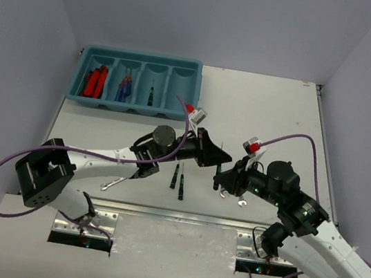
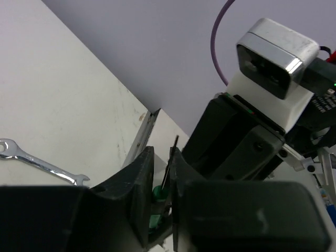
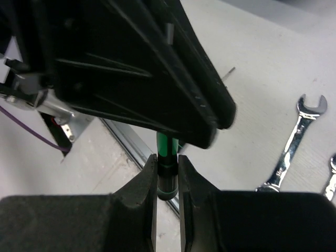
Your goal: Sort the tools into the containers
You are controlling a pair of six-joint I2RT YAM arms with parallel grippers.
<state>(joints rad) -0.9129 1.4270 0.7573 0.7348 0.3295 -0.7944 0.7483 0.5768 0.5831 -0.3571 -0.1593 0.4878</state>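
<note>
The black-and-green screwdriver (image 3: 167, 144) is a light, stiff, thin thing with a smooth shaft that could slip or swivel in a pinch; the thicker handle is the surer place to take it, and the right fingers (image 3: 144, 181) are clamped there, on its black end. It hangs in the air well off the near right corner of the teal tray (image 1: 142, 55), above the bench (image 1: 273, 110). The left fingers (image 2: 142, 178) are drawn in close around its bare shaft, but a sliver of gap shows on one side, so I cannot tell whether they grip it. In that tray's third compartment from the left lies a like screwdriver (image 1: 151, 95), so that is probably where this one belongs. Nearer than the tray, two more screwdrivers (image 1: 178, 178) and several small wrenches (image 1: 114, 183) lie loose on the bench, under any low path.
</note>
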